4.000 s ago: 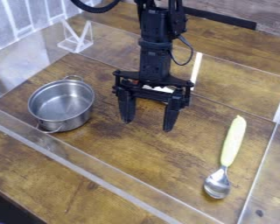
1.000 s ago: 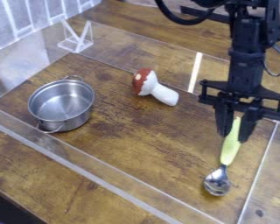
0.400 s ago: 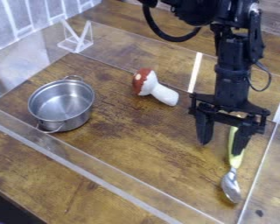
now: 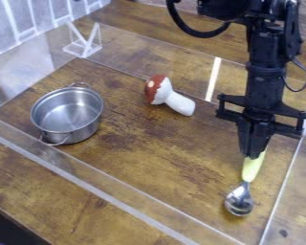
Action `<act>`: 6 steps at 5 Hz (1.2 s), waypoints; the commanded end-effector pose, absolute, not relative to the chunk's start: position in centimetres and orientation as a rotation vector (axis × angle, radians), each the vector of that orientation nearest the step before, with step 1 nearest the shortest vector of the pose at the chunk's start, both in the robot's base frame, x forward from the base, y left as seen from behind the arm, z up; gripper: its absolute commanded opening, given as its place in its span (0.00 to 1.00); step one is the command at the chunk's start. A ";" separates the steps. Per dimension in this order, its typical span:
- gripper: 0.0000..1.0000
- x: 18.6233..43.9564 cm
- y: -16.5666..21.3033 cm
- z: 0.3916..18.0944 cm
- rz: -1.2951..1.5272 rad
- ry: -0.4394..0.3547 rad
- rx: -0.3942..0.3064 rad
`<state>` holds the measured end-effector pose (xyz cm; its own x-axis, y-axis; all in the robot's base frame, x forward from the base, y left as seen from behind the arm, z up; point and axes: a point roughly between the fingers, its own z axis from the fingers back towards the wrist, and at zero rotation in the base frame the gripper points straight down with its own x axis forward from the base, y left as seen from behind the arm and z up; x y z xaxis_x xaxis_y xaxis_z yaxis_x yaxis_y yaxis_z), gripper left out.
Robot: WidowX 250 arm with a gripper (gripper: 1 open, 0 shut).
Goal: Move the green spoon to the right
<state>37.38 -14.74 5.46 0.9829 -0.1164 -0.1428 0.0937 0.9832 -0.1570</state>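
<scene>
The green spoon (image 4: 251,170) lies near the right end of the wooden table, its yellow-green handle pointing away and its shiny bowl toward the front. My gripper (image 4: 256,148) points almost straight down over the far end of the handle. Its two dark fingers are drawn together on the handle, which comes out just below them. The far tip of the handle is hidden behind the fingers.
A round steel pot (image 4: 66,113) stands at the left. A red-capped white mushroom toy (image 4: 166,94) lies mid-table, with a white strip (image 4: 214,78) behind it. A low clear wall (image 4: 142,203) rims the table, and a clear stand (image 4: 81,40) sits at the back left.
The fingers, spread wide on either side of the spoon handle a moment ago, have closed together on it. The spoon's bowl has swung slightly to the left.
</scene>
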 end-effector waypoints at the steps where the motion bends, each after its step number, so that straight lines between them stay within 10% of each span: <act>1: 1.00 37.7 -13.9 6.2 -0.178 0.095 -0.183; 4: 1.00 35.1 -13.5 4.6 -0.177 0.022 -0.222; 6: 1.00 35.5 -14.0 7.8 -0.045 -0.063 -0.202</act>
<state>35.37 -13.72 4.20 0.9990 -0.0304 -0.0330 0.0243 0.9845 -0.1739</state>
